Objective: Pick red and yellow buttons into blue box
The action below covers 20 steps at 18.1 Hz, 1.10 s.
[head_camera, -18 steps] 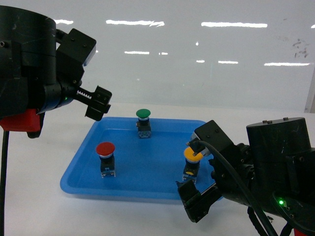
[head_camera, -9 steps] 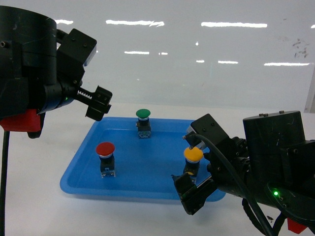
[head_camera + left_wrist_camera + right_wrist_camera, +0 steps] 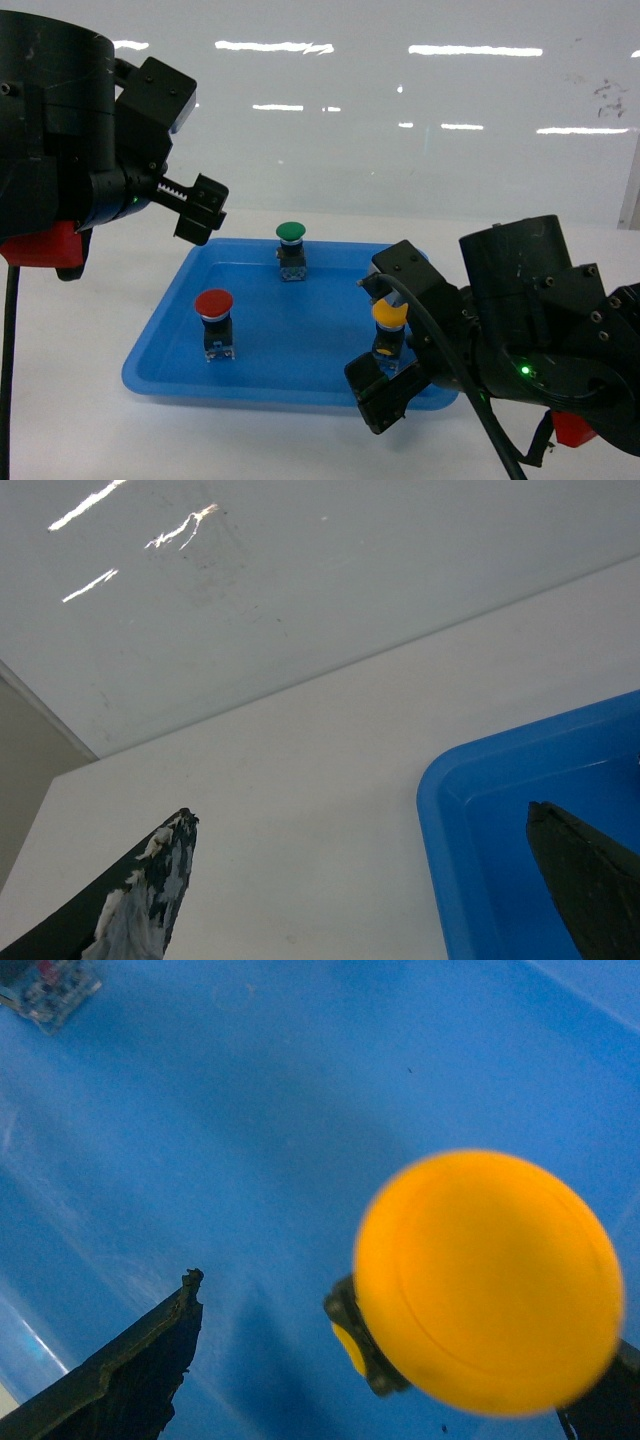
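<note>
Head view: the right claw [image 3: 385, 335] sits low at the near right of the shallow blue plastic tray [image 3: 160, 352], jaws spread wide and holding nothing, with the yellow mushroom-cap push-button [image 3: 389, 315] upright between them. It has crept further left and in over the tray than a second ago. The red mushroom-cap push-button [image 3: 214, 304] stands upright at the tray's left, the green-capped push-button [image 3: 291, 233] at its far side. The left claw [image 3: 198, 208] hangs above the tray's far left corner, unmoved.

Left wrist view: jaws parted, empty, over the white bench [image 3: 300, 780] and tray corner.

Right wrist view: the yellow cap fills the gap, just beside the right finger.
</note>
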### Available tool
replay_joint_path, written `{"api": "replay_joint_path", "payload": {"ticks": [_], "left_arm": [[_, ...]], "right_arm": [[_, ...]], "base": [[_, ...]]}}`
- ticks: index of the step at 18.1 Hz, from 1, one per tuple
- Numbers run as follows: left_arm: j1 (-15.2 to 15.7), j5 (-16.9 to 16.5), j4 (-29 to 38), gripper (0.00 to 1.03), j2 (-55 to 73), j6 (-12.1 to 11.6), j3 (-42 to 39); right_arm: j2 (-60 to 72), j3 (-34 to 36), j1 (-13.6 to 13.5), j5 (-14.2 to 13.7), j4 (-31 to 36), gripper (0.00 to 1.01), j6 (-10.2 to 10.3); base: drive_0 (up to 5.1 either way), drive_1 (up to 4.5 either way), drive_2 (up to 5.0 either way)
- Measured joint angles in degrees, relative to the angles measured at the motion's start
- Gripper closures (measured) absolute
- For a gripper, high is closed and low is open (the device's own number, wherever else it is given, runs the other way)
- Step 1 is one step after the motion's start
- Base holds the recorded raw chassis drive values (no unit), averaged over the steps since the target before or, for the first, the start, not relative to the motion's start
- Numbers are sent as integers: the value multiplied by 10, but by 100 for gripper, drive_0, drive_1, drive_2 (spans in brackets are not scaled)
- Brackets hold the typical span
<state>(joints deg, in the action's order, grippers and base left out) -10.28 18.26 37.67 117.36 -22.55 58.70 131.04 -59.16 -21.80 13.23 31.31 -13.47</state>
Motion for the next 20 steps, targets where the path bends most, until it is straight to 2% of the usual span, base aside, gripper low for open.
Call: {"api": "replay_joint_path", "payload": {"ticks": [5, 13, 15, 19, 20], "left_arm": [[0, 0, -1, 5, 0, 0, 0], [0, 0, -1, 5, 0, 0, 0], [0, 0, -1, 5, 0, 0, 0], [0, 0, -1, 5, 0, 0, 0], [0, 0, -1, 5, 0, 0, 0]], "right_arm": [[14, -34, -8, 18, -22, 3, -11], [21, -39, -11, 7, -11, 5, -25], [21, -39, -11, 6, -12, 19, -27], [28, -39, -11, 5, -12, 62, -29], [28, -39, -11, 5, -12, 63, -29]], "base": [[0, 0, 0], [0, 0, 0], [0, 0, 0], [0, 0, 0], [0, 0, 0]]}}
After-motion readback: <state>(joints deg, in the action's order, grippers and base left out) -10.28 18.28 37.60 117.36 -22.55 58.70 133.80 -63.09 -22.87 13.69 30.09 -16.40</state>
